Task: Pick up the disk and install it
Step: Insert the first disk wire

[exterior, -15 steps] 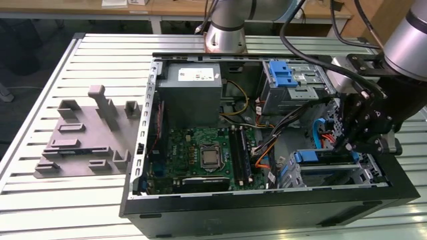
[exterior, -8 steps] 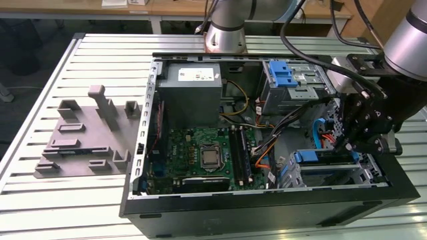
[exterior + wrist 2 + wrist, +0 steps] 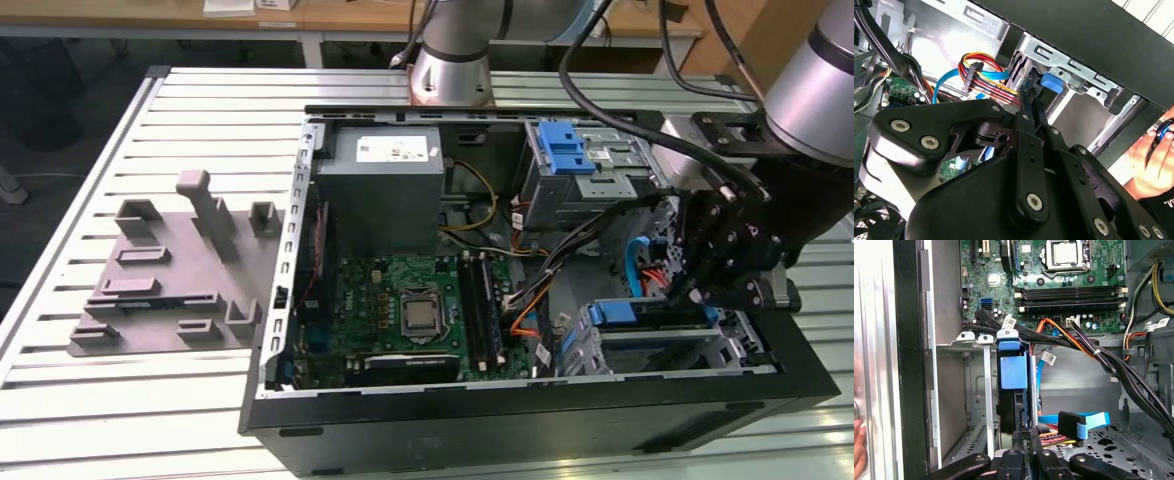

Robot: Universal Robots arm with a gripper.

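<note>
Inside drive cage [image 3: 966,337], claw [image 3: 1024,432] seemingly pinching disk [image 3: 1014,372]; label print unreadable.

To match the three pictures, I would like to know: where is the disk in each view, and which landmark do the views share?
Exterior view: the disk sits in the drive cage, at the exterior view's right.
First wrist view: the disk stands upright in the drive cage, blue bracket facing the camera.
Second wrist view: the disk shows inside the drive cage.
Shared landmark: the blue flat cable beside the cage.
</note>
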